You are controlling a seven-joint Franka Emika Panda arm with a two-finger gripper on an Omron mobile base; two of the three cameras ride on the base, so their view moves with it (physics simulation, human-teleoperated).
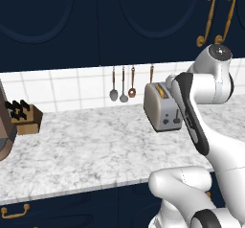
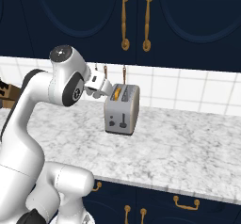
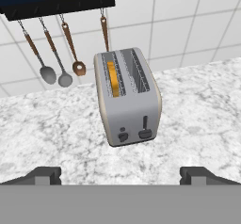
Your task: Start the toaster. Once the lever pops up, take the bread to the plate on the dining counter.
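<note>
Knife block: at the far left of your left base view, a brown wooden knife block with dark handles (image 1: 24, 116) sits on the white-grey marbled counter (image 1: 86, 148), right beside a brown and dark appliance at the picture's edge.

Utensils: next, a row of hanging spoons with brown handles (image 3: 52, 58) lines the white tiled wall (image 3: 179, 25), just behind and to the left of the toaster in your hand view.

Toaster position: the small boxy silver-grey metal toaster (image 3: 128, 96) stands on the counter near the wall, ahead of your two-finger gripper (image 3: 121, 175) and apart from it. In the hand view it sits almost centred between the two dark fingertips (image 3: 44, 175).

Toaster look: you see rounded edges, a dark base and two top slots. Its near end carries a small dark knob at the left and a dark lever in a vertical slot at the right, the lever sitting low in the slot.

Bread: the orange-tan slice of bread (image 3: 112, 78) sits in the left slot, sunk level with the top.

Gripper: your fingers are spread wide apart with nothing between them.

Arm: in the right base view your white hand (image 2: 96, 86) hovers just left of the toaster's top edge.
</note>
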